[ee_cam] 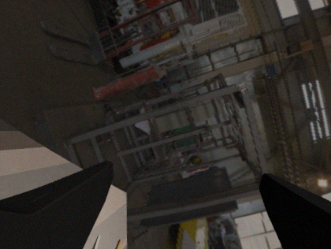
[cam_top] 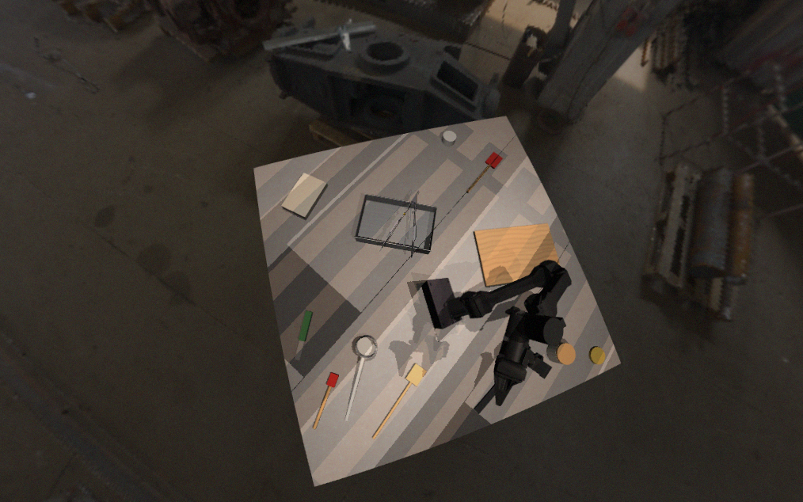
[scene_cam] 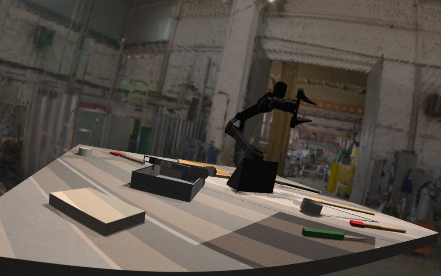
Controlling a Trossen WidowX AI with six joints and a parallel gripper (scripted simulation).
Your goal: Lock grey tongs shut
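The grey tongs [cam_top: 413, 227] [scene_cam: 207, 170] lie across the roasting tin [cam_top: 378, 241] [scene_cam: 159, 188], with their thin arms spread in a V. They rest on the tin's rim, and their scalloped ends overhang one side in the exterior view. The wooden board [cam_top: 515, 249] [scene_cam: 201, 163] lies flat beside the arm, partly covered by it in the top view, with no tongs on it. My gripper [scene_cam: 312, 112] [ee_cam: 187, 176] is open and empty, raised high above the table and facing away from the tin. The wrist view shows neither tongs nor board.
A beige block [cam_top: 305, 195] [scene_cam: 97, 208] and a white cylinder [cam_top: 448, 137] [scene_cam: 85, 151] stand beyond the tin. A green-handled knife [cam_top: 305, 325] [scene_cam: 322, 233], a strainer [cam_top: 371, 338] [scene_cam: 311, 206] and a yellow-headed spatula [cam_top: 415, 374] lie elsewhere. An orange-topped cylinder [cam_top: 565, 353] stands near the arm.
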